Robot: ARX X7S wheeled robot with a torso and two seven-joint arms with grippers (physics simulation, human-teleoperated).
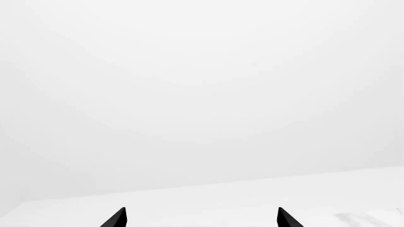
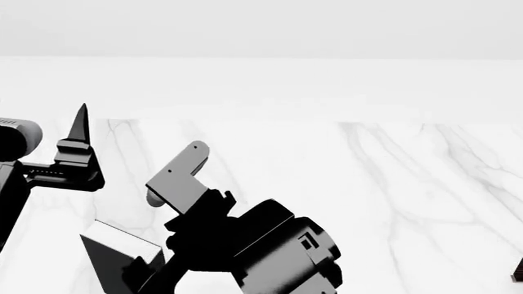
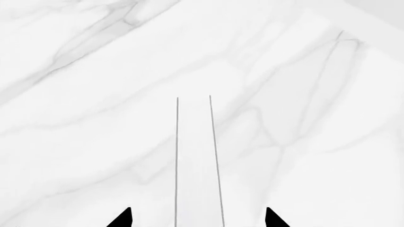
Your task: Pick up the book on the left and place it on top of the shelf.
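Note:
The book [image 2: 114, 264] shows low at the left of the head view as a dark slab with a pale top face, partly behind my right arm. In the right wrist view a narrow white strip [image 3: 197, 156], edged by two thin grey lines, runs between the tips of my right gripper [image 3: 198, 218]. The jaws stand apart on either side of the strip without touching it. My left gripper [image 1: 200, 218] is open on nothing and faces a blank white wall. One of its black fingers [image 2: 80, 125] points upward. A dark sliver [image 2: 518, 271] at the right edge may be the shelf.
A white marble tabletop [image 2: 368, 184] with grey veins spreads ahead to a pale wall. A grey bracket [image 2: 178, 174] sticks up from my right wrist. The bulky right arm [image 2: 270, 251] hides the table's near middle.

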